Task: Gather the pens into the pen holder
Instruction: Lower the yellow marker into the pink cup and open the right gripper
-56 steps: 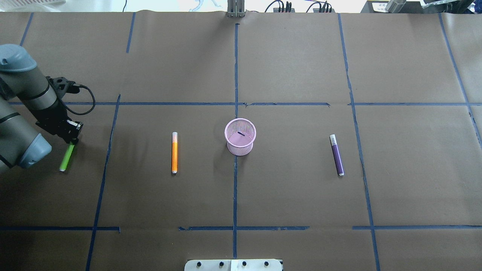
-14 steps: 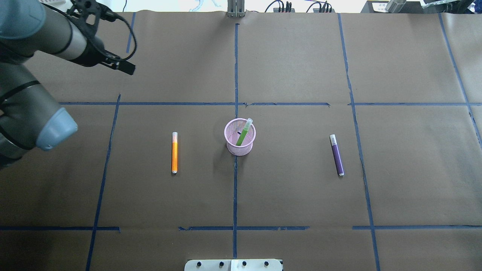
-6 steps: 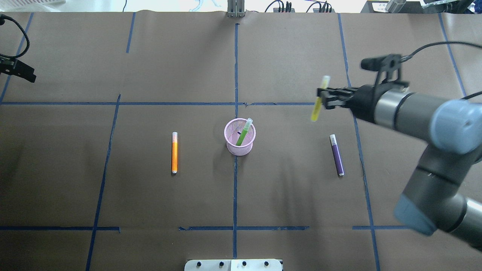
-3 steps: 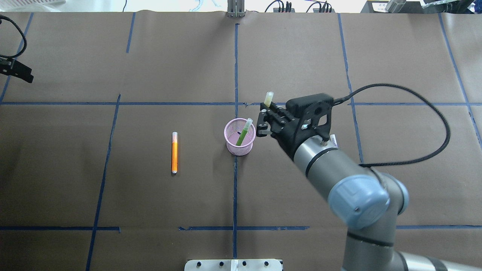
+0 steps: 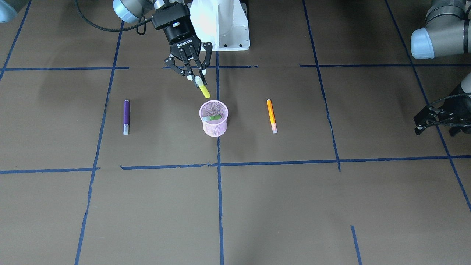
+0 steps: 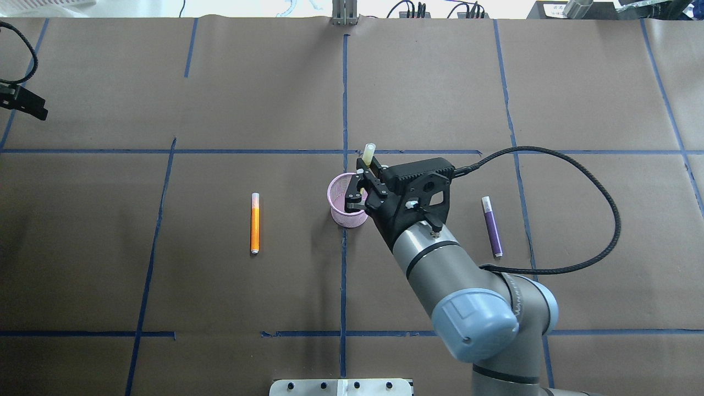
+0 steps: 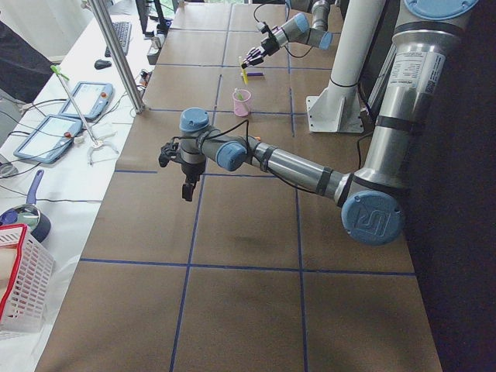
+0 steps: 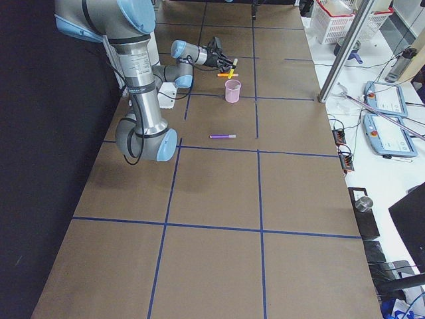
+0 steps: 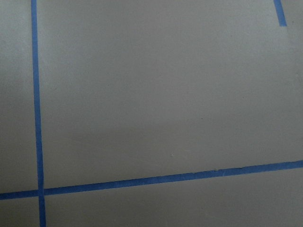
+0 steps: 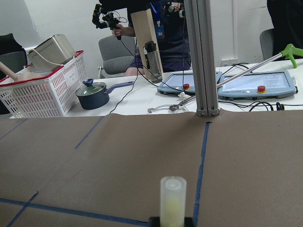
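Note:
The pink mesh pen holder stands at the table's middle, and the green pen leans inside it. My right gripper is shut on a yellow pen and holds it tilted just above the holder's rim, on the robot's side. In the overhead view the right gripper covers part of the holder and hides the green pen. The orange pen and the purple pen lie flat on either side. My left gripper is open and empty, far off at the table's left end.
The robot's white base stands at the table's near edge. A metal post rises at the table's far edge. Beyond it are teach pendants, a white basket, a dark pot and a person.
My right gripper has moved left with the yellow pen, from beside the holder to over its rim. Earlier, the left arm put the green pen in the holder and drew back.

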